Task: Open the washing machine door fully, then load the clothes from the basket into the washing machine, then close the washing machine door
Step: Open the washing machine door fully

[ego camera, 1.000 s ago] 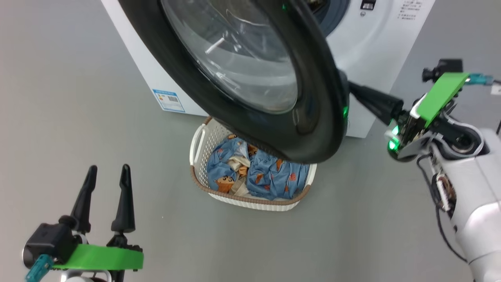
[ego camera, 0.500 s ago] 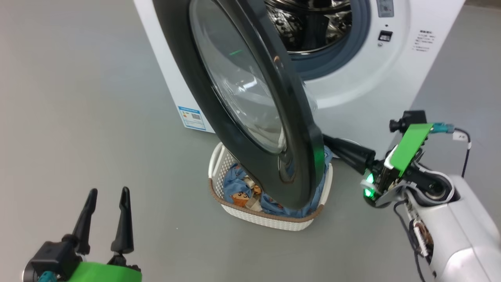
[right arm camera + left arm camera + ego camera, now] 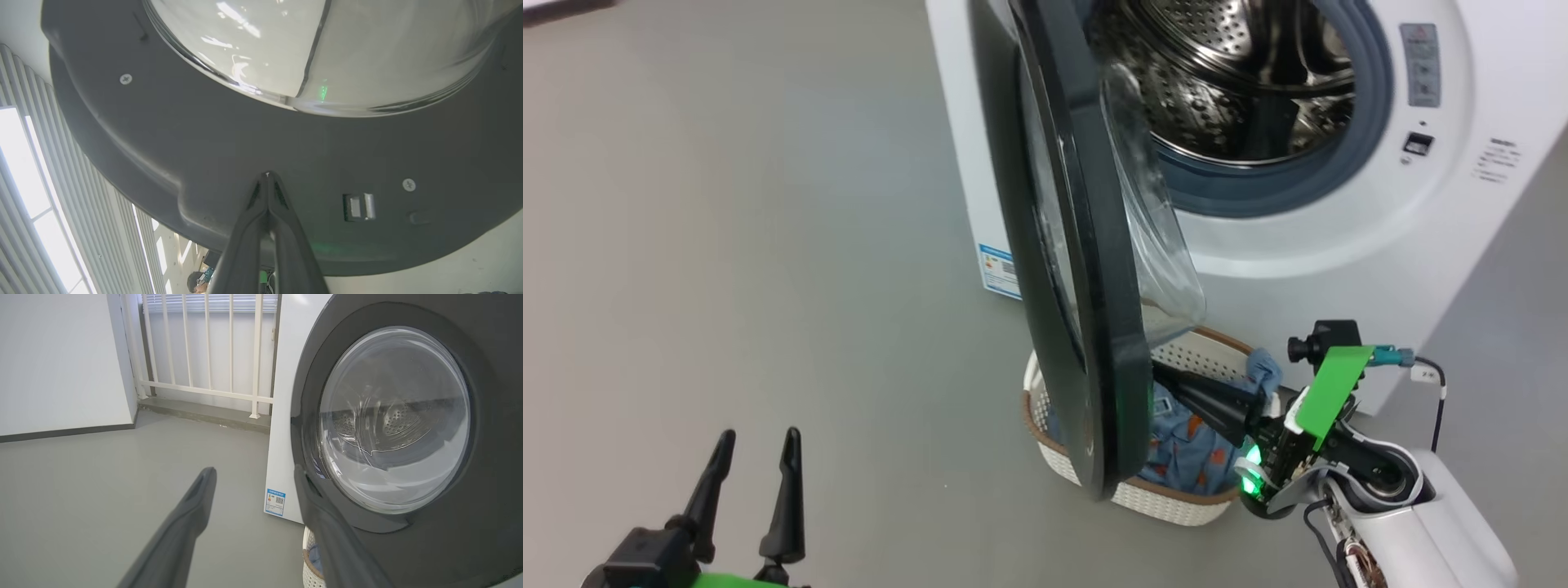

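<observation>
The large round glossy black washing machine door (image 3: 1086,245), with its bulging clear glass bowl, is seen nearly edge-on down the centre of the head view. It stands about square to the big white front-loading washing machine (image 3: 1298,245), so the steel drum (image 3: 1225,90) at upper right is exposed. At lower centre, the right gripper (image 3: 1164,377) is pressed shut and set against the door's inner face near the lower rim, apparently as a blunt pusher. At lower left, the left gripper (image 3: 758,437) is spread and empty. The cream-white perforated basket (image 3: 1168,502) holding the light blue printed clothes (image 3: 1192,457) lies beneath the door's lower edge, so it is judged hard to reach.
</observation>
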You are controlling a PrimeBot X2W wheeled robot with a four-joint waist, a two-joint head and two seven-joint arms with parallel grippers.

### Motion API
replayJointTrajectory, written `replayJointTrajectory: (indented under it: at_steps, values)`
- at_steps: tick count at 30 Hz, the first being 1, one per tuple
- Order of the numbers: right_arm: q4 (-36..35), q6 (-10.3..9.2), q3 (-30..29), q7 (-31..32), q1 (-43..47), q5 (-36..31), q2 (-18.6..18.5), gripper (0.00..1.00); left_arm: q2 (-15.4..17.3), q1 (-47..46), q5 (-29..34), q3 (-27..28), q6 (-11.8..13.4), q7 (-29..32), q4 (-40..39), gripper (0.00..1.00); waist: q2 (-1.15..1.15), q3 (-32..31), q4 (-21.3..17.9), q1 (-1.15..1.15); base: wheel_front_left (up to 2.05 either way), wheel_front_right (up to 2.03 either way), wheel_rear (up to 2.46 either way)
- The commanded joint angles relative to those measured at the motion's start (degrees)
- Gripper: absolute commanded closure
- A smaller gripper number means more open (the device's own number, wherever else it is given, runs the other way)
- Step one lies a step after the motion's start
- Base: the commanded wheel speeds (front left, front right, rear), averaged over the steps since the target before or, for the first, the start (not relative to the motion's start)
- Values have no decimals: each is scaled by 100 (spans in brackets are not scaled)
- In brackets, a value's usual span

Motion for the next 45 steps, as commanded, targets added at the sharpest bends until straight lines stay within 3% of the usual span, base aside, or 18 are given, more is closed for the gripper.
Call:
replayJointTrajectory:
  at_steps: [1,20,33,43,44,45]
  values:
    - [-190,57,82,69,14,111,144,100,130,-82,37,158,-19,-29,-101,0,0,-162,270,0,0,0,0]
    - [-89,57,478,19,-259,289,301,100,90,105,61,351,-19,-29,-257,0,0,-48,386,0,0,0,0]
    - [-189,57,219,-37,-106,174,302,100,136,-44,34,161,-19,-29,-77,0,0,-105,319,0,0,0,0]
    - [-526,57,16,-191,61,-11,302,100,181,-50,-72,90,-19,-29,32,0,0,-170,-64,0,0,0,0]
    - [-587,57,16,-209,96,-29,302,99,187,-41,-80,89,-19,-29,37,0,0,-177,-127,0,0,0,0]
    - [-642,57,21,-233,130,-60,302,84,193,-34,-84,93,-19,-29,42,0,0,-180,-192,0,0,0,0]
